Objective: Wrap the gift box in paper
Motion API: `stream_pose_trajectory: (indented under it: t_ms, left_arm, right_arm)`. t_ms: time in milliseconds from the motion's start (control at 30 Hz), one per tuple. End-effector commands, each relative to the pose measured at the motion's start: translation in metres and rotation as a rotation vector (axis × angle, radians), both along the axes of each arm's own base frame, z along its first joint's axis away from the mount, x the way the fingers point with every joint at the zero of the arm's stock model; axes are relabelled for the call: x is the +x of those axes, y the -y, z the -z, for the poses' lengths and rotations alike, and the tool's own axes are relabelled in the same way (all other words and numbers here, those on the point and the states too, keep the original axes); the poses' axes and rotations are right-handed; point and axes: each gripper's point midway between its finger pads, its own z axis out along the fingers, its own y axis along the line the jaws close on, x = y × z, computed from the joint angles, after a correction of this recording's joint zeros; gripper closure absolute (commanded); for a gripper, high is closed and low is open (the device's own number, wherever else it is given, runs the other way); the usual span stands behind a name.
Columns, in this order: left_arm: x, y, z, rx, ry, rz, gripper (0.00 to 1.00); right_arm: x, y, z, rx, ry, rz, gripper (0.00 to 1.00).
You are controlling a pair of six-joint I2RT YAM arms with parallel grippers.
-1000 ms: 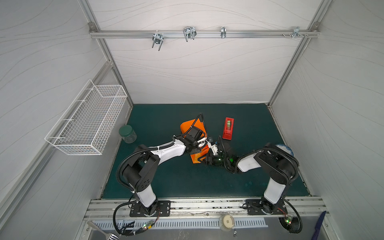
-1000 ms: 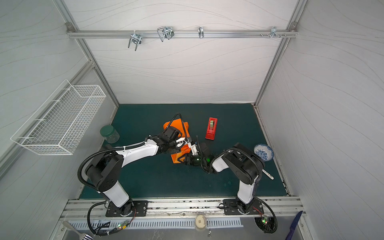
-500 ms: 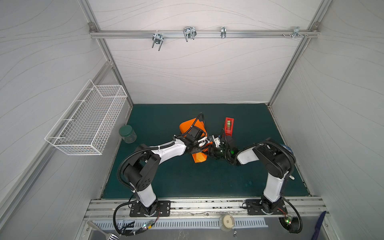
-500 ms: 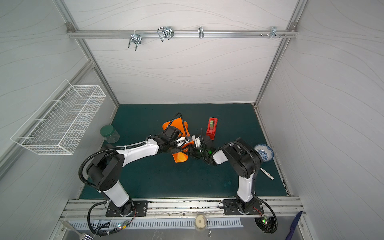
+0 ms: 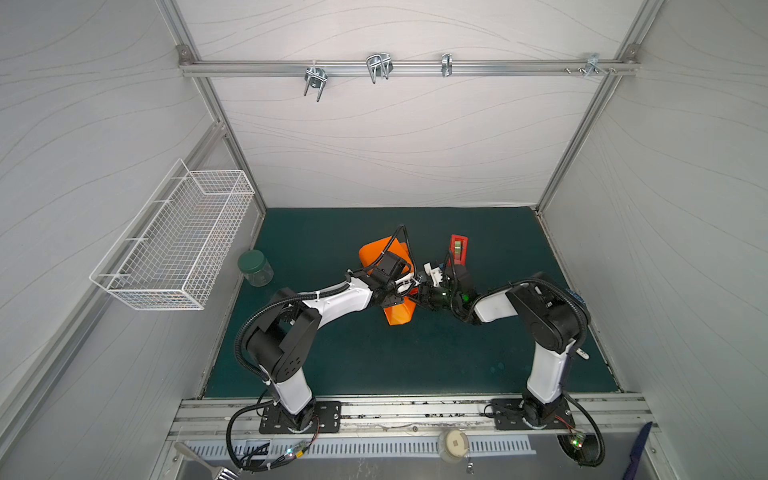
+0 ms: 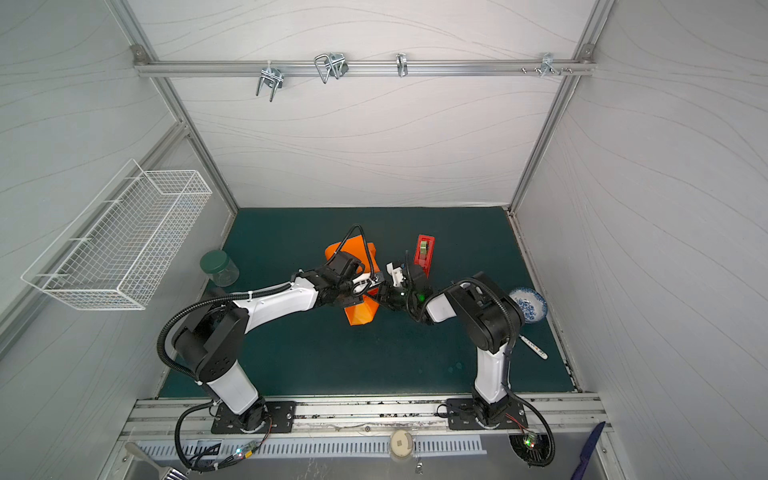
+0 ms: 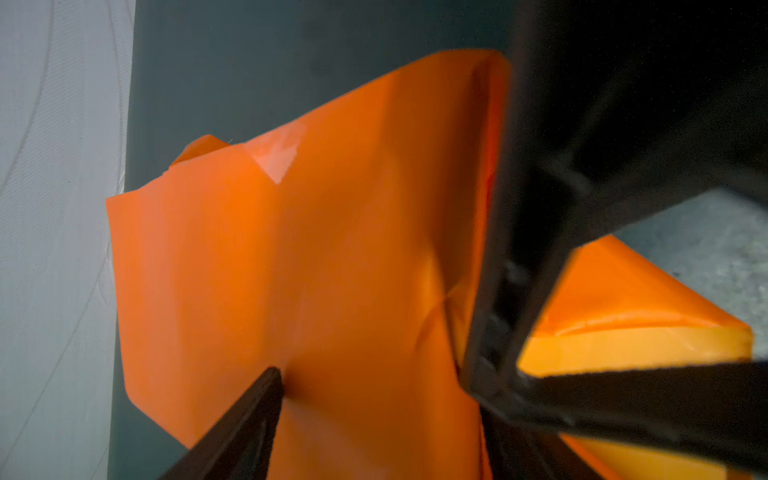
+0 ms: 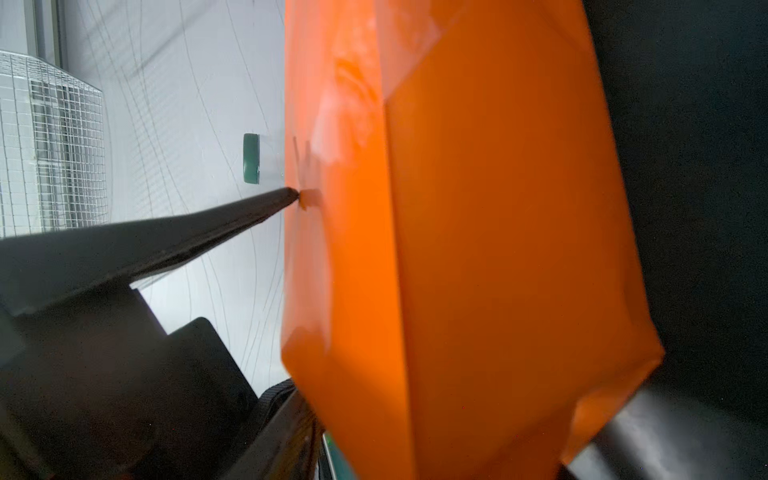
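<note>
The paper [image 5: 398, 314] lies about in the middle of the dark green counter [image 5: 332, 357], folded around a block-like shape. The gift box itself is not to be seen; the orange sheet covers it on every side that shows. In both top views the two arms meet over this package, the left arm from the left and the right arm from the right.

In the left wrist view the left pincer [image 7: 374, 374] stands across the package. One black fingertip [image 7: 272, 376] presses on a flat orange face, and the other finger lies against the paper, which has small creases there, so this pincer is clamped on the paper. A shiny clear patch of tape [image 7: 277, 160] sits near one paper edge.

The right pincer [image 5: 420, 291] is at the right side of the package. In the right wrist view one thin fingertip [image 8: 286, 194] touches the paper and makes a little dent, and the other finger is partly hidden behind the sheet. The package is between the jaws, but I cannot tell if they really grip it.

A red tape dispenser [image 5: 457, 249] stands just behind the right pincer. A jar with a green lid [image 5: 255, 268] is at the left edge of the counter, well apart from the package.
</note>
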Motion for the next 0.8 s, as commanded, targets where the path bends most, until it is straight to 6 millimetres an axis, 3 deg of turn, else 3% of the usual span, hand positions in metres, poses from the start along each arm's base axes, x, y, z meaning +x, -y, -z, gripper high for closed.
stream_pose_trajectory:
  t_ms: [0, 233, 433, 633, 767]
  left_arm:
    - [-0.016, -0.007, 0.025, 0.051, -0.103, 0.012, 0.25]
    - [-0.016, -0.007, 0.025, 0.050, -0.104, 0.010, 0.25]
    - [-0.014, -0.003, 0.016, 0.021, -0.090, 0.005, 0.24]
    - [-0.012, 0.012, -0.022, -0.116, -0.057, -0.011, 0.18]
    - [-0.016, 0.024, -0.053, -0.251, -0.038, -0.014, 0.11]
  right_arm:
    - [0.005, -0.003, -0.029, 0.070, 0.060, -0.005, 0.46]
    - [0.004, 0.003, -0.028, 0.077, 0.059, 0.001, 0.47]
    - [-0.008, 0.029, -0.011, 0.034, 0.032, 0.027, 0.40]
    - [-0.012, 0.066, -0.004, -0.035, 0.032, 0.068, 0.36]
    - [-0.006, 0.074, -0.012, -0.105, 0.081, 0.076, 0.34]
